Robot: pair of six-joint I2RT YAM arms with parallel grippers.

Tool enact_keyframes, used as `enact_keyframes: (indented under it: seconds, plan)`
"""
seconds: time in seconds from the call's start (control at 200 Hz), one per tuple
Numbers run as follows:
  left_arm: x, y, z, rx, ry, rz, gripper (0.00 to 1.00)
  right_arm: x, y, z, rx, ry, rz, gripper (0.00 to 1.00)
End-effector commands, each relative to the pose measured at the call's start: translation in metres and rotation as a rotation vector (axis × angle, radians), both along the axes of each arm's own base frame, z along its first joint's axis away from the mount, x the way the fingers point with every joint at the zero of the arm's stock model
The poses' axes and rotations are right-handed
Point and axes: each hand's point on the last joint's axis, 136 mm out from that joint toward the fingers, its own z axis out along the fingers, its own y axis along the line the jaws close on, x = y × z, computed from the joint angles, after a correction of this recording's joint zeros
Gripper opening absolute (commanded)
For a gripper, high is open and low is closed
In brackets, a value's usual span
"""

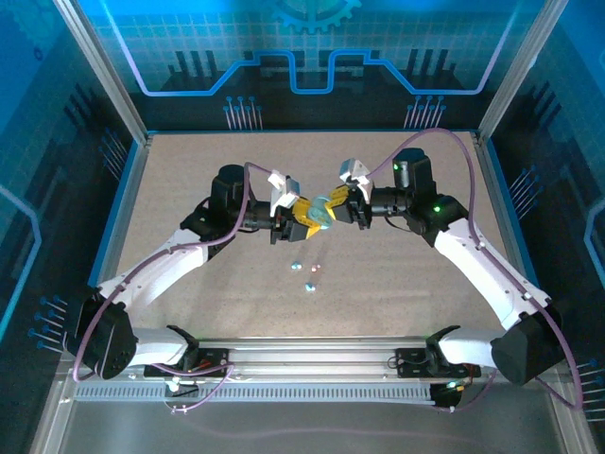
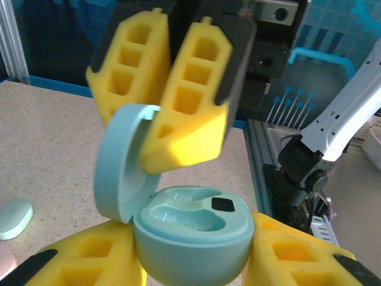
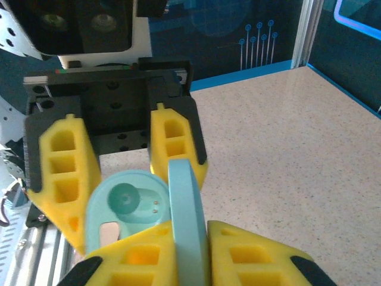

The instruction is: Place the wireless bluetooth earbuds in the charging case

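2 arms reach in over the speckled table (image 1: 397,180) and meet above its middle: the left arm (image 1: 161,260) from the near left, the right arm (image 1: 482,255) from the near right. Their yellow-padded grippers face each other, tips almost touching.

The left gripper (image 2: 190,259) is clamped on the base of the teal case (image 2: 190,235), 1 pad on each side, and holds it off the table with its 2 moulded wells facing up. In the right wrist view the same gripper (image 3: 128,196) brackets the case (image 3: 128,205) from behind.

The right gripper (image 3: 187,256) is pinched tight on the lid (image 3: 186,202), which stands on edge between its pads. From the left wrist view the lid (image 2: 116,161) is hinged open and upright at the case's left side, with the right gripper (image 2: 146,128) coming down onto its top edge.

A pale teal pebble (image 2: 12,217) lies on the table to the left, apart from the case.

3 earbuds (image 1: 309,285) lie loose on the table nearer the grippers than the bases, close together; they are too small to be sure of colour, though 1 looks pink.
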Motion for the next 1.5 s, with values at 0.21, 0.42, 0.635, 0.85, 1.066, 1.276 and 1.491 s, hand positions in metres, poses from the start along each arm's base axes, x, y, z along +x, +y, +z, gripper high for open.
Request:
enact_keyframes:
  seconds: [0.21,0.42,0.635,0.85,1.066,1.276,1.491]
  plan:
    - [0.005,-0.002,-0.008,0.013,-0.023,0.018,0.69,-0.004,0.005,0.006,-0.110,-0.114,-0.047,0.13]
    - [0.005,-0.005,-0.015,0.052,-0.022,0.013,0.73,-0.007,0.009,0.008,-0.148,-0.140,-0.046,0.13]
    - [0.002,-0.004,-0.025,0.108,-0.029,0.010,0.73,-0.008,0.009,0.009,-0.170,-0.153,-0.045,0.13]
    - [-0.002,-0.007,-0.014,0.070,-0.043,-0.017,0.68,-0.009,0.012,0.007,-0.186,-0.156,-0.037,0.13]
    - [-0.002,-0.008,-0.009,0.037,-0.054,-0.015,0.63,-0.010,0.013,0.005,-0.192,-0.153,-0.035,0.13]
    - [-0.002,-0.008,-0.010,0.042,-0.044,-0.014,0.56,-0.011,0.013,0.008,-0.181,-0.157,-0.035,0.13]
    - [-0.004,-0.007,-0.011,0.054,-0.046,-0.013,0.63,-0.009,0.012,0.008,-0.182,-0.162,-0.045,0.13]
